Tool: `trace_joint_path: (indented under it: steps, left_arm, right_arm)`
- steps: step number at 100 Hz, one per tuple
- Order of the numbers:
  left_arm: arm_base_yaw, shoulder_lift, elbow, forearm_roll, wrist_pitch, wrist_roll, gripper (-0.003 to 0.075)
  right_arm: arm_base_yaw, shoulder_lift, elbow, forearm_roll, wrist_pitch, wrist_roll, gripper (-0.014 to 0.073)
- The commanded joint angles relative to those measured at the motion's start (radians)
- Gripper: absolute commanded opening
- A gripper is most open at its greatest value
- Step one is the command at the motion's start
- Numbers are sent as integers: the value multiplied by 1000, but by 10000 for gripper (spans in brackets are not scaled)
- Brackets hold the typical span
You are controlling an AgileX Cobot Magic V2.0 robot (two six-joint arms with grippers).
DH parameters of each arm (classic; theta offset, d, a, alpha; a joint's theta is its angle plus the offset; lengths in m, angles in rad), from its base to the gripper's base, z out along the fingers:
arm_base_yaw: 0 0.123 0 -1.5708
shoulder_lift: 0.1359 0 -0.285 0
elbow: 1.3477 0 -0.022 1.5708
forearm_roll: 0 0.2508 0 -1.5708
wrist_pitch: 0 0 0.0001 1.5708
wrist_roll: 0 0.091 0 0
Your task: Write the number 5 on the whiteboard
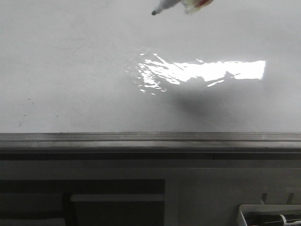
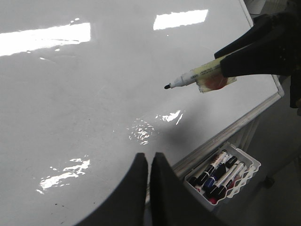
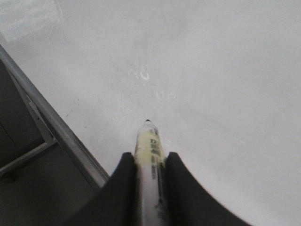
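Note:
The whiteboard is glossy white with a bright glare patch and a grey edge rail. It also shows in the left wrist view and the right wrist view. No number 5 strokes show on it. My right gripper is shut on a white marker pen wrapped in yellowish tape, black tip out, held above the board. The marker shows at the top of the front view and in the left wrist view. My left gripper is shut and empty over the board's near edge.
A white wire tray with several markers hangs below the board's edge rail, and its corner shows in the front view. Faint dark specks dot the board at the left. A dark frame runs below the rail.

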Motion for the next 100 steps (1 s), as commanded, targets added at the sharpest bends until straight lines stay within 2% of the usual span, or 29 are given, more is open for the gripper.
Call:
trace_joint_path:
  steps: [1, 54, 79, 100]
  left_arm:
    - [4, 4, -27, -33, -50, -9, -20]
    - [4, 4, -27, -33, -48, -9, -20]
    - [4, 4, -27, -33, -43, -9, -20]
    - [4, 4, -27, -33, -43, -9, -20]
  right_arm:
    - [12, -9, -36, 5, -100, 2, -41]
    - [14, 129, -83, -15, -142, 2, -40]
    - [-70, 159, -106, -26, -73, 2, -40]
    - [-76, 162, -106, -26, -70, 2, -40]
